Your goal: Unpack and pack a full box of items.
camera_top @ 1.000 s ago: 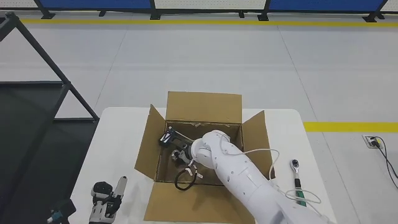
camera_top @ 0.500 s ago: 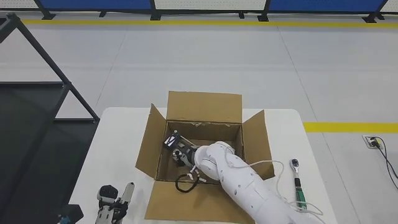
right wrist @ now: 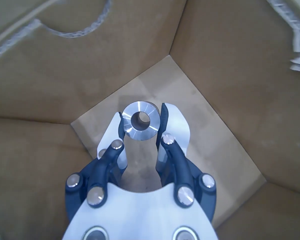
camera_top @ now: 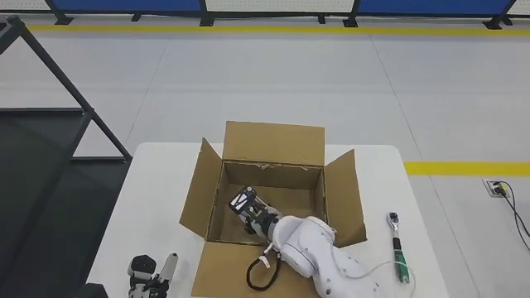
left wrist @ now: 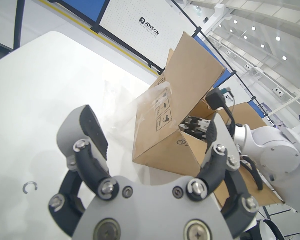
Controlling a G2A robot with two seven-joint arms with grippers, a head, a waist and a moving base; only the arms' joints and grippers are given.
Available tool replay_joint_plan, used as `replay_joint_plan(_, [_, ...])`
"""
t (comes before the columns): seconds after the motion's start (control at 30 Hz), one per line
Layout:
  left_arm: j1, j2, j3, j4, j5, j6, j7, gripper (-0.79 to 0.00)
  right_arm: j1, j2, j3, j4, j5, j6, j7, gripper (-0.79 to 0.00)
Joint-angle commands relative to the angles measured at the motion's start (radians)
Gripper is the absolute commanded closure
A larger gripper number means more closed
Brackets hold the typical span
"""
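The open cardboard box (camera_top: 272, 143) stands mid-table with its flaps spread. My right gripper (camera_top: 248, 205) is down inside it, toward the near left part. In the right wrist view this gripper (right wrist: 141, 116) is shut on a shiny metal cylinder (right wrist: 140, 129) with a hole through its end. The cylinder points end-up over the bare box floor (right wrist: 190, 136). My left gripper (left wrist: 151, 121) is open and holds nothing, above the white table (left wrist: 40, 88) left of the box (left wrist: 185, 76). From above, the left gripper (camera_top: 154, 275) sits at the table's near left edge.
A ratchet wrench with a green handle (camera_top: 396, 244) lies on the table right of the box. The right arm's black cable (camera_top: 258, 276) loops over the box's near flap. A dark metal frame (camera_top: 58, 74) stands left of the table.
The right arm has drawn back toward the near side, bringing its gripper from the box's far left corner toward the middle. The left gripper has slid toward the near table edge.
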Motion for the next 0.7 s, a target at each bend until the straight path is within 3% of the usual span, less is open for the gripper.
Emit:
replay_joint_plan(0.0, [0.002, -0.001, 0.001, 0.004, 0.000, -0.002, 0.005, -0.785, -0.054, 0.011, 0.027, -0.072, -0.027, 0.013, -0.019, 0.000])
replay_joint_plan(0.23, [0.006, -0.003, 0.005, 0.016, 0.004, -0.013, 0.021, -0.785, -0.218, 0.038, 0.103, -0.246, -0.058, 0.036, -0.113, 0.000])
replay_joint_plan(0.67, [0.073, -0.005, -0.028, 0.036, 0.009, -0.084, 0.092, -0.785, -0.225, 0.040, 0.107, -0.257, -0.057, 0.027, -0.108, 0.000])
